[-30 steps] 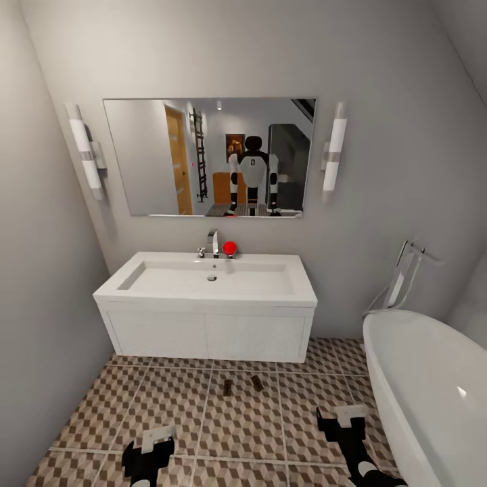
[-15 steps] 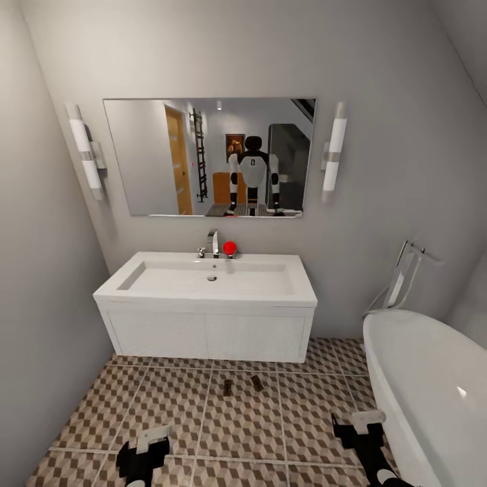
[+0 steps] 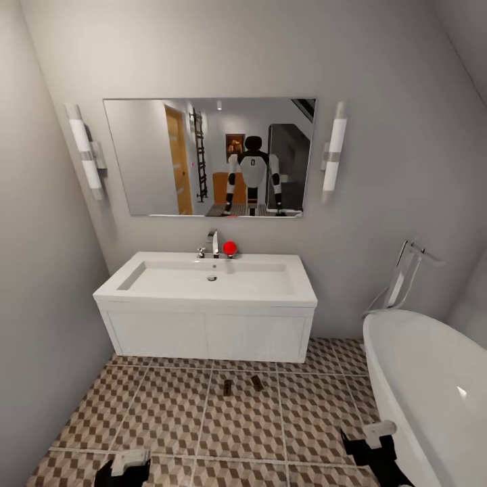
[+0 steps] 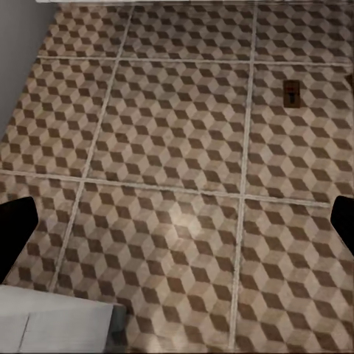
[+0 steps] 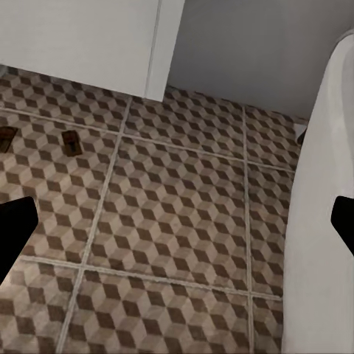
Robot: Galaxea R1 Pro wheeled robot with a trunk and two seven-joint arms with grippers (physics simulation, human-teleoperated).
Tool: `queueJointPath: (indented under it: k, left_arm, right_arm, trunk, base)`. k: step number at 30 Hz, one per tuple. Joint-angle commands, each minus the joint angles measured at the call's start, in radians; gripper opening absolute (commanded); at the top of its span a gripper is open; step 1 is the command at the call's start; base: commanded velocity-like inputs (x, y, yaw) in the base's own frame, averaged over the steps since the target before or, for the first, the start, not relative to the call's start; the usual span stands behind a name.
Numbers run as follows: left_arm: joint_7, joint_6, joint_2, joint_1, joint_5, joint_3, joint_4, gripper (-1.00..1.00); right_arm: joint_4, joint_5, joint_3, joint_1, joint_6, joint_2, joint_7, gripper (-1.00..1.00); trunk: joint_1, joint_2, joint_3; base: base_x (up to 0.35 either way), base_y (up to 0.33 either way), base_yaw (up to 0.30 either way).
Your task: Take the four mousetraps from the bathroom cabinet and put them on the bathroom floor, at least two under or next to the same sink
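Head view puts 2 mousetraps on the bathroom floor, just in front of the white vanity that carries the sink, side by side and a little apart, each lying roughly with its long axis pointing toward the vanity, the right-hand one slightly skewed. Both arms sit low at the near edge of that picture: the left gripper off to the left and the right gripper off to the right, close beside the white bathtub. Neither holds anything; in the left wrist view the 2 dark fingertips stand wide apart at the frame's sides with bare tile between them, and the right wrist view shows the same spread fingertips over empty floor. So the 2 traps lie forward of both grippers and between them, nearer the sink than either hand (the left wrist view catches 1 trap well beyond its fingers, the right wrist view catches 2 near the vanity's foot). My judgement is that these 2 already satisfy the next-to-the-sink condition, and that 2 more remain to be fetched. The orange-brown cabinet appears as a reflection in the mirror, beside the robot's own image, which suggests it stands behind the robot, so the coming move likely calls for turning away from the sink rather than reaching forward.
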Motion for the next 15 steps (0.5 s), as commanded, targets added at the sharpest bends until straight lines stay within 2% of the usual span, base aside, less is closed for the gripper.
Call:
queueJointPath:
  k: [1,7,15]
  left_arm:
    - [0.002,-0.004,0.001,0.005,-0.002,-0.007,0.003,1.00]
    - [-0.006,-0.005,0.007,0.061,-0.002,-0.007,0.003,1.00]
    - [-0.007,-0.009,0.008,0.108,-0.002,-0.007,0.003,1.00]
  right_arm:
    - [0.001,-0.010,0.009,0.000,-0.003,0.000,0.001,1.00]
    - [0.002,-0.010,0.009,0.019,-0.002,0.002,0.003,1.00]
    - [0.002,-0.010,0.009,0.065,-0.001,0.005,0.002,1.00]
  trunk:
    - [0.001,-0.002,-0.002]
    - [0.001,-0.002,-0.002]
    - [0.001,-0.002,-0.002]
  base:
    - [0.000,0.000,0.000]
    - [0.000,0.000,0.000]
    - [0.000,0.000,0.000]
